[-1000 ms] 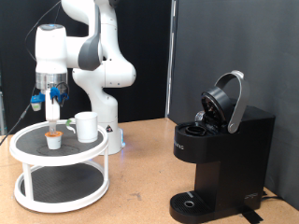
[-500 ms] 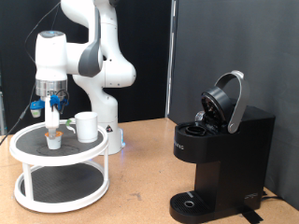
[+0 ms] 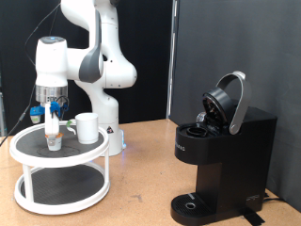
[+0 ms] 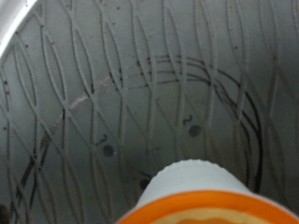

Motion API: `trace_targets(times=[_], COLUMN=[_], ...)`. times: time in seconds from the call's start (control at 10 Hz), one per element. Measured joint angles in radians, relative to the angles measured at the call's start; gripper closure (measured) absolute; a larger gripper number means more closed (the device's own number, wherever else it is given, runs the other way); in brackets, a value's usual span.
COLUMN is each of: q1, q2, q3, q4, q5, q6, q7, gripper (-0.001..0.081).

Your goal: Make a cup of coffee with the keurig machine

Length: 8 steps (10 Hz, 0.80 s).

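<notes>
The gripper (image 3: 54, 129) hung low over a small pod (image 3: 55, 142) on the top tier of the white stand (image 3: 28, 151); its opening could not be told. The white cup (image 3: 87, 127) stood just beside. The keurig machine (image 3: 224, 160), well apart, had its lid raised

The exterior view sits off the arm above table (image 3: 141, 165) height, looking slightly down across the scene from a middling distance. It takes in the two-tier stand (image 3: 59, 169) at its left, the arm behind that stand, and the keurig machine (image 3: 221, 155) well apart from the stand at its right. The wrist view looks along the fingers, very near the stand's dark patterned top shelf (image 4: 121, 103), which fills almost its whole picture. Both views share that top shelf and the small pod (image 4: 201, 196) on it (the pod (image 3: 55, 141) is tiny in the exterior view).
</notes>
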<state>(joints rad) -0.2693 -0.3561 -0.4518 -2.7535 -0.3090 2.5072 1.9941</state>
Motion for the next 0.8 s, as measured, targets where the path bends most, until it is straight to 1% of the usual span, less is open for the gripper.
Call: trace_targets(times=[0.8], q1=[0.001], q2=[0.005], q3=[0.000], q4=[-0.004], q5=[0.028], q6=[0.004], q7=[-0.002], gripper=[0.0072])
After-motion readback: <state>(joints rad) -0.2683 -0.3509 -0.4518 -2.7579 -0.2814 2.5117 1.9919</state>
